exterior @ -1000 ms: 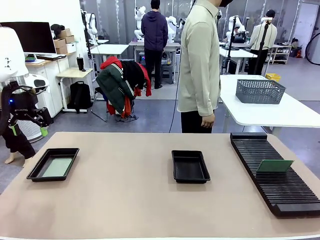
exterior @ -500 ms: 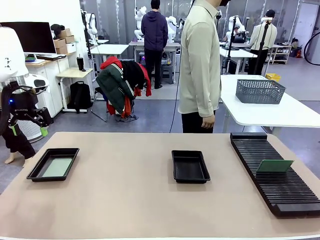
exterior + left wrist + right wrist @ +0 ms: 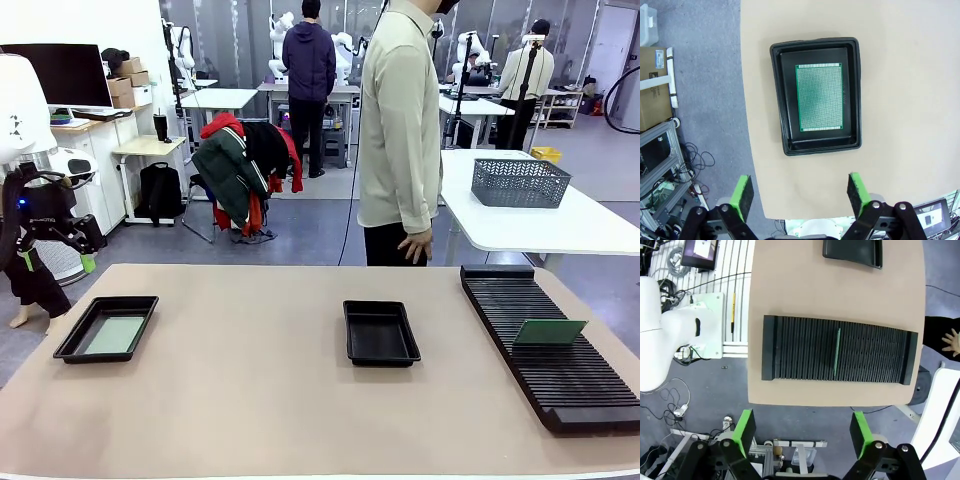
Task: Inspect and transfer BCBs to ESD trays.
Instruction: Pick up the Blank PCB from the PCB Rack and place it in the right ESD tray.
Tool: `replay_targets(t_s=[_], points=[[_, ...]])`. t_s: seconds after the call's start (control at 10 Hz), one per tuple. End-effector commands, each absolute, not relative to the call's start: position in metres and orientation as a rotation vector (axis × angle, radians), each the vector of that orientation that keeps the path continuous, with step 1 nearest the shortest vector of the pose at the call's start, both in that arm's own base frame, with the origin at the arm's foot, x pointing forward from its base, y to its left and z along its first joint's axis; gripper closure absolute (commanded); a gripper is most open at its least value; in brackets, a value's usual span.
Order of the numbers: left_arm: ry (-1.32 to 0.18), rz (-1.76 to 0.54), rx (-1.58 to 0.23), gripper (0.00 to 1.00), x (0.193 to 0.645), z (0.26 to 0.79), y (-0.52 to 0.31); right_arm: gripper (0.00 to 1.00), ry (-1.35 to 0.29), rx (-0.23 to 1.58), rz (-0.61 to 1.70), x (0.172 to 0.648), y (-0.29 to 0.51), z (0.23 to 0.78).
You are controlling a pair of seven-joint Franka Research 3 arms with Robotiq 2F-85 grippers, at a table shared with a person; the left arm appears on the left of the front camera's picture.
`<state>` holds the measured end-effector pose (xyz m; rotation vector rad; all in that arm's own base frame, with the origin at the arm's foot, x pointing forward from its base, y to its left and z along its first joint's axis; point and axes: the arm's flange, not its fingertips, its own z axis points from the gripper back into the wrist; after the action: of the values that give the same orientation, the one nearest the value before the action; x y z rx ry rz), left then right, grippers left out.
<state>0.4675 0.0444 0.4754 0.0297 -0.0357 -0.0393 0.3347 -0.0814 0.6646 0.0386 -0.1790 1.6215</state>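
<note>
Tan table bearing two trays and a rack

The table (image 3: 250,400) has a plain tan top with rounded corners. The left ESD tray (image 3: 141,330), black and shallow, sits just inside the table's left edge, about midway between the near and far edges. The second ESD tray (image 3: 380,335) lies a little right of the table's middle, well apart from the first. A long black slotted rack (image 3: 575,385) runs along the right edge, starting close to the far right corner.
</note>
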Motion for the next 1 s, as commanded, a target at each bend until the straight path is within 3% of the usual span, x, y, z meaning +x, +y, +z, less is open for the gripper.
replay_targets(t_s=[0.0,0.9], points=[[-0.043,-0.042,0.030,0.00,0.467,0.473,0.045,0.00,-0.201,-0.003,1.631,0.341,-0.073,0.631],[-0.043,-0.042,0.030,0.00,0.467,0.473,0.045,0.00,-0.280,-0.129,1.560,0.366,-0.064,0.489]])
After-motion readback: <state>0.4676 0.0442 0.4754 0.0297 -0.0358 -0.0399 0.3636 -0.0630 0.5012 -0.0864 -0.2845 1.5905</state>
